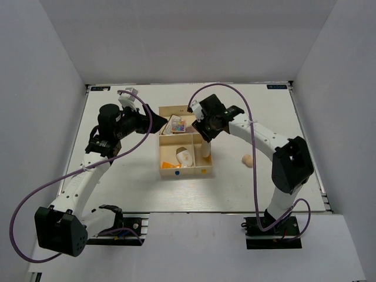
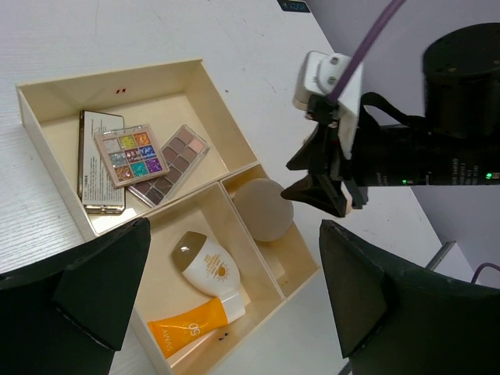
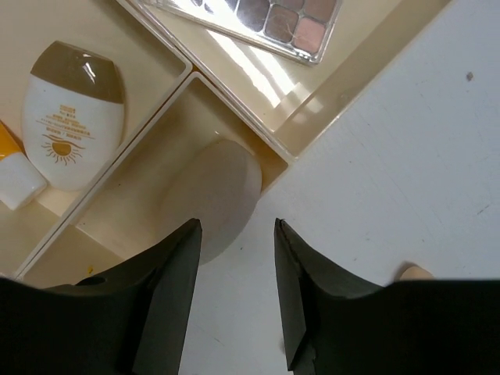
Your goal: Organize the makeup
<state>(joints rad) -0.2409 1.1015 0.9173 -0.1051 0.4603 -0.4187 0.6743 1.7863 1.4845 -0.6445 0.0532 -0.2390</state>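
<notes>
The cream tray holds the makeup. A multicoloured palette lies on a brownish palette and a flat case in the big compartment. A white oval bottle and an orange tube share the middle one. The round cream puff leans in the narrow compartment, partly over its rim. My right gripper hovers just above the puff, open, with nothing between its fingers. My left gripper hangs wide open above the tray and holds nothing. A peach sponge lies on the table to the tray's right.
The tray stands mid-table between both arms. The right gripper and its purple cable hang close over the tray's far corner. White walls enclose the table on three sides.
</notes>
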